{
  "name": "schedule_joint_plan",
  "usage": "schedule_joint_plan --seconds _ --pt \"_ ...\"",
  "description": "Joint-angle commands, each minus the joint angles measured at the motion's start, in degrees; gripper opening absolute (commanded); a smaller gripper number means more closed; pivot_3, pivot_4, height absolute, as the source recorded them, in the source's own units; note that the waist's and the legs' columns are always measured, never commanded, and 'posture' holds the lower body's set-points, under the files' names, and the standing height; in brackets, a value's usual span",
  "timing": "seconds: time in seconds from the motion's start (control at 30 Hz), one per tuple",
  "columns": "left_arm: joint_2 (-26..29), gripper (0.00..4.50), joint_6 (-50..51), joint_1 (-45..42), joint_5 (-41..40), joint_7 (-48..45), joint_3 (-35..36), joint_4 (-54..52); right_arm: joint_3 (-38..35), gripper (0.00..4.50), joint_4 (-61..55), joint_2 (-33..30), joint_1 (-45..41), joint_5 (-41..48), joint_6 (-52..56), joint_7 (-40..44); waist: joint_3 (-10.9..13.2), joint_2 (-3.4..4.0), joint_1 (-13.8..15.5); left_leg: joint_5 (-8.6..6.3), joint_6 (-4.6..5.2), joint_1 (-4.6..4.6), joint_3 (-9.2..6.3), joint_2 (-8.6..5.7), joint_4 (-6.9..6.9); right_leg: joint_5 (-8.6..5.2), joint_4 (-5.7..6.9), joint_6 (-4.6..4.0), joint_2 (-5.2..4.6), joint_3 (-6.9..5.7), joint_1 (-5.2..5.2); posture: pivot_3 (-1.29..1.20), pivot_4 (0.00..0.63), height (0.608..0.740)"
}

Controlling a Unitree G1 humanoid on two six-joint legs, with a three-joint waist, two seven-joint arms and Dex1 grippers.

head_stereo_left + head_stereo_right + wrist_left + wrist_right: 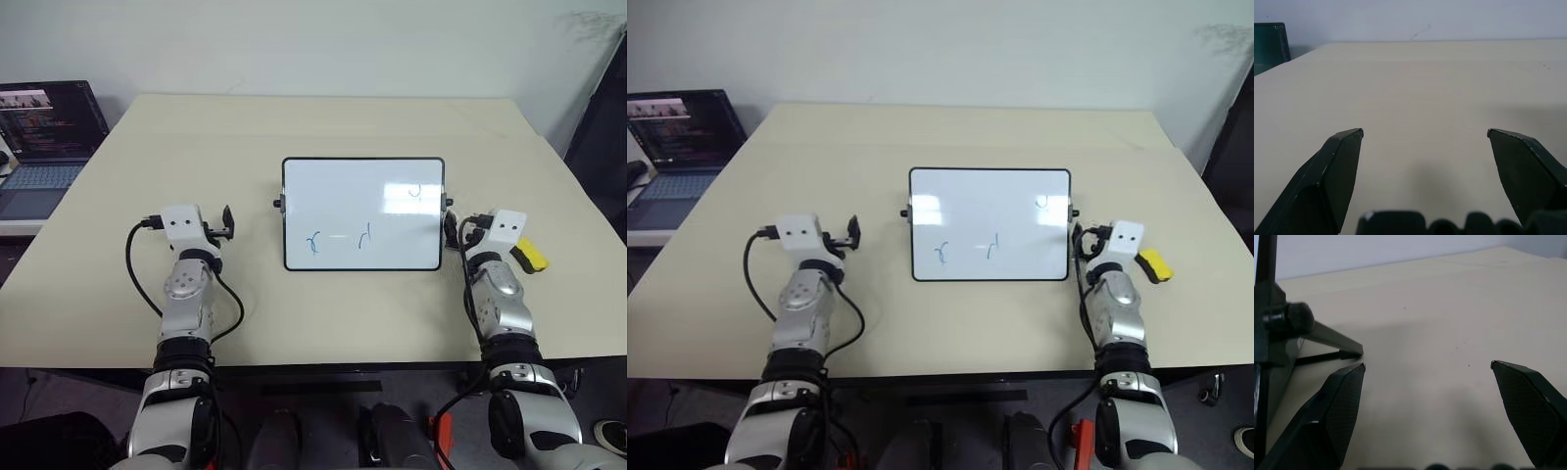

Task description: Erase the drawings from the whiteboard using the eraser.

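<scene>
Trouble was judged most likely around the eraser (531, 255), a small yellow block that lay on the beige table (323, 127) just beside the right gripper (1427, 367), on its outer side and away from the whiteboard (362, 213). The right gripper's two black fingers were seen spread wide with nothing between them, pointing roughly level across the table. The left gripper (1425, 132) was likewise spread wide and empty, well apart from the board on its other side.

The whiteboard stood propped on a thin black stand (1327, 340), its side knob (1290, 318) close to the right gripper. Three blue drawings (363, 237) were left on its face: two hook-like strokes low down and one near the upper right corner, so no erasing was yet judged done.

Several risks were foreseen. Since the eraser sat so close to the wrist, a sideways reach could nudge it toward the table edge instead of enclosing it. A grip taken on the block's corner could let it twist loose during wiping. Because the board was only propped, hard pressure could tip or slide it, unless it was braced by the left gripper. A swing of the right arm could also catch the knob or stand. An open laptop (44, 137) sat at the far left, clear of the work.
</scene>
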Motion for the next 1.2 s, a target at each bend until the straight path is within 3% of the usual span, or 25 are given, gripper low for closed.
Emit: schedule_joint_plan --seconds 0.03,0.37,0.77,1.2 --pt "1.2 4.43 -0.3 0.4 -0.7 0.0 1.1 -2.9 0.1 4.50 -1.3 -0.2 -1.8 0.0 -0.2 0.3 0.0 0.00 0.0 0.00 0.00 0.00 -0.01 0.00 0.00 0.00 0.00 0.00 0.00 -0.01 0.00 0.00 0.150 0.740" --pt "1.6 4.43 0.2 1.3 -0.5 0.4 1.5 -4.1 -0.4 4.50 2.8 -0.7 -3.2 0.0 -1.8 0.7 0.0 0.00 -0.2 0.00 0.00 0.02 0.01 0.01 0.01 0.00 0.02 0.00 0.01 0.01 -0.01 0.00 0.150 0.740" --pt "-4.1 4.43 0.8 4.3 2.8 3.6 -3.3 -12.5 -2.9 4.50 4.5 -5.2 -3.4 0.8 -2.7 0.3 0.0 0.00 0.2 0.00 0.00 -0.02 0.04 -0.01 0.01 0.01 -0.03 0.01 -0.01 0.04 0.00 0.00 0.150 0.740" --pt "-5.5 4.43 4.4 5.8 3.2 4.0 -4.0 -17.0 -2.7 4.50 1.3 -6.1 -1.7 0.9 -0.7 2.3 0.0 0.00 -0.2 0.00 0.00 0.01 0.08 0.01 0.01 0.01 0.00 0.01 0.02 0.08 0.00 0.00 0.150 0.740"
